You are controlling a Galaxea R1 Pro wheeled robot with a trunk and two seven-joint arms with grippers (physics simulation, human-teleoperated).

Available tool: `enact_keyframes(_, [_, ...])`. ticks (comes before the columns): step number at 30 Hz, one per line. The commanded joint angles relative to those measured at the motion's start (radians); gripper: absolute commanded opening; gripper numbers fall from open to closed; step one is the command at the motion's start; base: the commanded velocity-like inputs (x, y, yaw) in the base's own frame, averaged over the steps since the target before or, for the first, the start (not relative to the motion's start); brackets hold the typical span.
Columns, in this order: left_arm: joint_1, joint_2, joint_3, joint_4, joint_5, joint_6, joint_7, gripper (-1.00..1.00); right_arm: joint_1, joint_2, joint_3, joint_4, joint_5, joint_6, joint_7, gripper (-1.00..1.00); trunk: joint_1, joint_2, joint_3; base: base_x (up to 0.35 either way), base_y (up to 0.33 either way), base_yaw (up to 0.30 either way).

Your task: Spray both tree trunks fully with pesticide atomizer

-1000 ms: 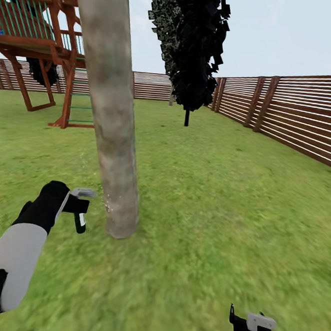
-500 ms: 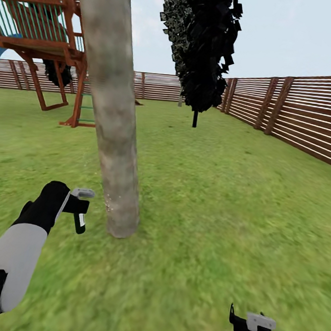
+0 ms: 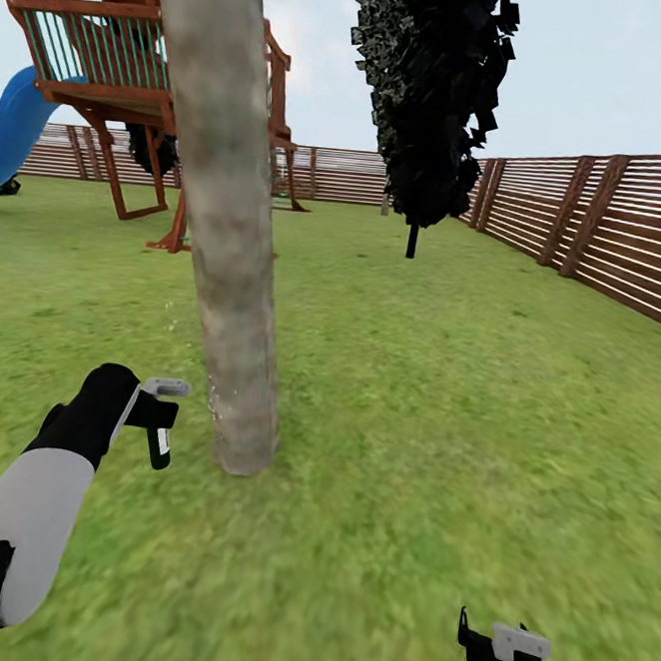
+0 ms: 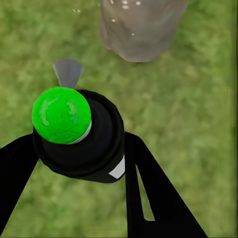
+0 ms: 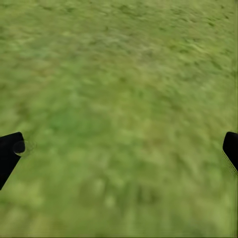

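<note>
The left claw [image 4: 79, 163] pinches the pesticide atomizer [image 4: 79, 134] — black, green-capped — near the tree trunk [image 3: 226, 261]; the right claw [image 5: 119, 148] hangs spread over grass.

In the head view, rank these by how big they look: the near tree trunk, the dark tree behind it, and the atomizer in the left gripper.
1. Near tree trunk, though nearness inflates it.
2. Dark tree, farther back.
3. Atomizer, held by the left gripper.
</note>
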Motion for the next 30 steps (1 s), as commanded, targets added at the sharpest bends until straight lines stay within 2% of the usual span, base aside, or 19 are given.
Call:
enact_keyframes(1, [0.0, 0.0, 0.0, 0.0, 0.0, 0.0, -0.001, -1.0, 0.0, 0.0, 0.0, 0.0, 0.0, 0.0, 0.0, 1.0, 0.0, 0.0, 0.0, 0.178, -0.243, 0.0])
enact_keyframes(6, [0.0, 0.0, 0.001, 0.0, -0.001, 0.0, -0.001, -1.0, 0.0, 0.0, 0.0, 0.0, 0.0, 0.0, 0.0, 1.0, 0.0, 0.0, 0.0, 0.168, -0.243, 0.023])
enact_keyframes(16, [0.002, 0.0, 0.001, 0.0, -0.001, 0.0, -0.001, -1.0, 0.0, 0.0, 0.0, 0.0, 0.0, 0.0, 0.0, 1.0, 0.0, 0.0, 0.0, 0.022, -0.275, 0.26])
enact_keyframes(27, [0.003, 0.002, -0.002, 0.0, -0.005, -0.002, -0.001, -1.0, 0.0, 0.0, 0.001, 0.0, 0.0, 0.0, 0.0, 1.0, 0.0, 0.0, 0.0, 0.096, -0.247, 0.019])
enact_keyframes(28, [0.003, 0.006, -0.002, 0.0, -0.006, -0.002, -0.001, -1.0, 0.0, 0.0, 0.001, -0.001, 0.0, 0.0, 0.0, 1.0, 0.0, 0.0, 0.0, 0.002, -0.051, 0.0])
enact_keyframes(30, [0.003, 0.031, -0.002, 0.0, -0.005, -0.002, -0.001, -1.0, 0.0, 0.0, 0.001, 0.0, 0.0, 0.0, 0.0, 1.0, 0.0, 0.0, 0.0, 0.001, -0.02, 0.0])
